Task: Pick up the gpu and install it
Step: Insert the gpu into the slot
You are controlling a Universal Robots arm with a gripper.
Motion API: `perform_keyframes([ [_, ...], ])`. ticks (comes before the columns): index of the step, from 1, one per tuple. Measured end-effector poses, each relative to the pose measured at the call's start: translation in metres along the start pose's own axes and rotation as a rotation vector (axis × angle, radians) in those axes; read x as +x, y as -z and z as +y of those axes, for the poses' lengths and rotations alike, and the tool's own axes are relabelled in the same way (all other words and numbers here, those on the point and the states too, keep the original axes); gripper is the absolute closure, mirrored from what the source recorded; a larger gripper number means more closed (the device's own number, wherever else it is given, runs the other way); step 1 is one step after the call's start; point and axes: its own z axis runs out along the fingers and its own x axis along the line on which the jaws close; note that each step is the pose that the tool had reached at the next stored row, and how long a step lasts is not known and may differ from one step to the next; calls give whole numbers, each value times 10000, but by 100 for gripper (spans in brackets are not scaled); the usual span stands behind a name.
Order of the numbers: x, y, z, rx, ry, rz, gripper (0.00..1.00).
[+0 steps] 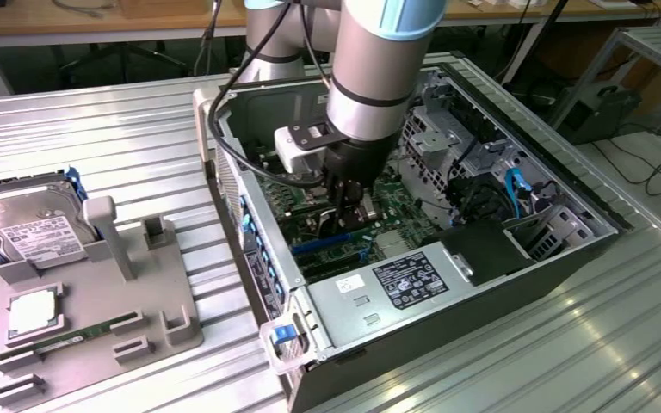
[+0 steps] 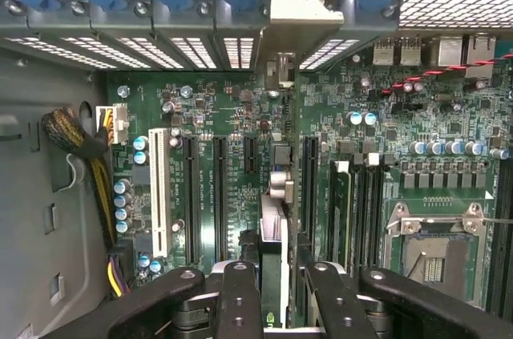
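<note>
We have the gpu (image 2: 274, 231) clamped edge-on in the gripper (image 2: 276, 291), down inside the open PC case (image 1: 560, 258).

In the wrist view we see the two fingers (image 2: 239, 299) pinching the card from either side, its bracket end toward the rear slot covers (image 2: 208, 50), the card standing upright over the motherboard (image 2: 232, 115) among the expansion slots. In the exterior view the gripper (image 1: 348, 219) sits low over the board; hard drive (image 1: 34, 228) and RAM stick (image 1: 72, 340) rest on the grey fixture tray (image 1: 101, 301).

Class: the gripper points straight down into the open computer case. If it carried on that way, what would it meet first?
Most likely the motherboard: the gripper, shut on the gpu, would press the card's edge into it, though depth is unclear.
</note>
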Motion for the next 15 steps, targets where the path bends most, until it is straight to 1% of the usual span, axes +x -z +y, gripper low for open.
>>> perform_keyframes([
  [5, 1, -49, 15, 0, 0, -1, 73],
  [9, 3, -117, 19, 0, -1, -3, 73],
  [13, 2, -77, 17, 0, -1, -3, 73],
  [15, 2, -77, 17, 1, -1, -5, 73],
])
